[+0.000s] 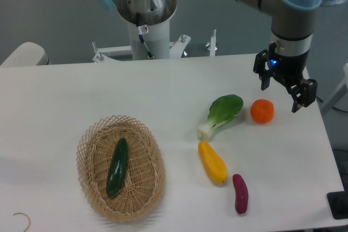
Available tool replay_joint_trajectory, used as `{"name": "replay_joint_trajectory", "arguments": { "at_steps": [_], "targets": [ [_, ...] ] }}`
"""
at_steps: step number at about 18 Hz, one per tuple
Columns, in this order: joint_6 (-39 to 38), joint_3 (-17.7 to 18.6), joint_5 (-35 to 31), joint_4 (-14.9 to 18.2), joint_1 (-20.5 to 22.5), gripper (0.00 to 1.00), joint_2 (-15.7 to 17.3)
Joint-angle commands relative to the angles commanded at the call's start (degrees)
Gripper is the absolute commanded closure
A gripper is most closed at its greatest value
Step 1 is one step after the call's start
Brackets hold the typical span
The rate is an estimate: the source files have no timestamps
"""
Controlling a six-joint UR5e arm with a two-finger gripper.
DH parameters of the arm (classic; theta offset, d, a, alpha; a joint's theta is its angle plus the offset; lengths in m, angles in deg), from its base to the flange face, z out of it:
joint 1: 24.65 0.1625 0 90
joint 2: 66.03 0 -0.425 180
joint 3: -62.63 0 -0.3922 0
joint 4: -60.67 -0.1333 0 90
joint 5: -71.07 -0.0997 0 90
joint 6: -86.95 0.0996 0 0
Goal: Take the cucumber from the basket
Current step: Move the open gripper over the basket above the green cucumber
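The dark green cucumber [117, 167] lies lengthwise inside the oval wicker basket [88, 150] at the front left of the white table. My gripper [281, 97] hangs at the far right of the table, above and just right of an orange, well away from the basket. Its two black fingers [265, 79] are spread apart and hold nothing.
A bok choy [222, 113], an orange [262, 111], a yellow vegetable [212, 162] and a purple sweet potato [240, 193] lie on the table's right half. The robot base [147, 23] stands at the back centre. The table's right edge is near the gripper.
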State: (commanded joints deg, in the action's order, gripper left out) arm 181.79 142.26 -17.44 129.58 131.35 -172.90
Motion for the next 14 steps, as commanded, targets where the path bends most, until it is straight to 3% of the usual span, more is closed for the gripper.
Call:
{"name": "replay_joint_trajectory", "arguments": {
  "at_steps": [9, 14],
  "targets": [
    [-6.9, 0.3, 0.2, 0.6, -5.3, 0.00, 0.4],
    [-25.7, 1.8, 0.6, 0.5, -11.1, 0.00, 1.3]
  ]
}}
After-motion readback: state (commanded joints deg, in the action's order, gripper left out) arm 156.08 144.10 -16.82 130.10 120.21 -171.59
